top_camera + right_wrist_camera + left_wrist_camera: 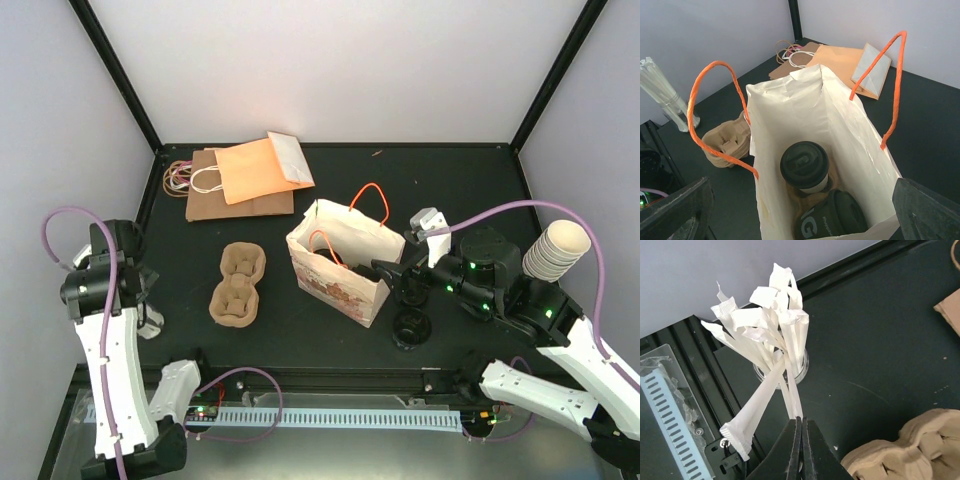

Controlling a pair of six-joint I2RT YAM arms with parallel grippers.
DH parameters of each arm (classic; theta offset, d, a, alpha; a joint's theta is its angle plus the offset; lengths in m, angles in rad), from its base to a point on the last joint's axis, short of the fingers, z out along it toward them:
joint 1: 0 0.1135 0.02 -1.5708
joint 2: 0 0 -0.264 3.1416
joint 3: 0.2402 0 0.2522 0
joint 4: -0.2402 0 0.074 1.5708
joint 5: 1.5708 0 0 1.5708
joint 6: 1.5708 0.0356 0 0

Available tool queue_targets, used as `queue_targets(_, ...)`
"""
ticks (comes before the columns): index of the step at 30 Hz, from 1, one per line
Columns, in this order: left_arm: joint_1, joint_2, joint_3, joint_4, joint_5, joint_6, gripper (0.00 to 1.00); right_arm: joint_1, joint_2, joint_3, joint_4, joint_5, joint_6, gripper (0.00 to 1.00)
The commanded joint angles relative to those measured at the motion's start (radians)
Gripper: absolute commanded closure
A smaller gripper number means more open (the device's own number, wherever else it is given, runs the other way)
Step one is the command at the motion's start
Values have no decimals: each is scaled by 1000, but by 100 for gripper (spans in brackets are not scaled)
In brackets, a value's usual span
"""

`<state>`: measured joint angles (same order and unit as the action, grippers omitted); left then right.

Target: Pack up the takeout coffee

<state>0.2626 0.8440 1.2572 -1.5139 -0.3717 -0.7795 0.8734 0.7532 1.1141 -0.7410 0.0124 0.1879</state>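
Note:
The takeout coffee point(804, 165), a pale cup with a black lid, stands upright inside the white paper bag point(790, 100) with orange handles. Beside it in the bag is a dark cup point(832, 222) with light print, both in a tan carrier. My right gripper point(801, 192) is open wide, a finger at each side of the bag's point(335, 262) near end. At the far left my left gripper point(801, 420) is shut on a paper-wrapped straw point(791, 390) that still reaches into the glass of straws point(780, 367).
Stacked tan cup carriers point(237, 283) lie left of the bag. Black lids point(410, 328) sit near its right end. A stack of cream cups point(555, 250) stands far right. Flat paper bags point(250, 175) lie at the back. One straw point(752, 412) leans out of the glass.

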Motion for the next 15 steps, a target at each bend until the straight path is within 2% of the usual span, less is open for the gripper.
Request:
queue_targets(1,7,-14,73,-38,48,6,99,-4,-4,9,7,-18,-5,0)
queue_targets(15,7,-61,297,-40,166,39,98,-4,0,17,-6,-15,-5,0)
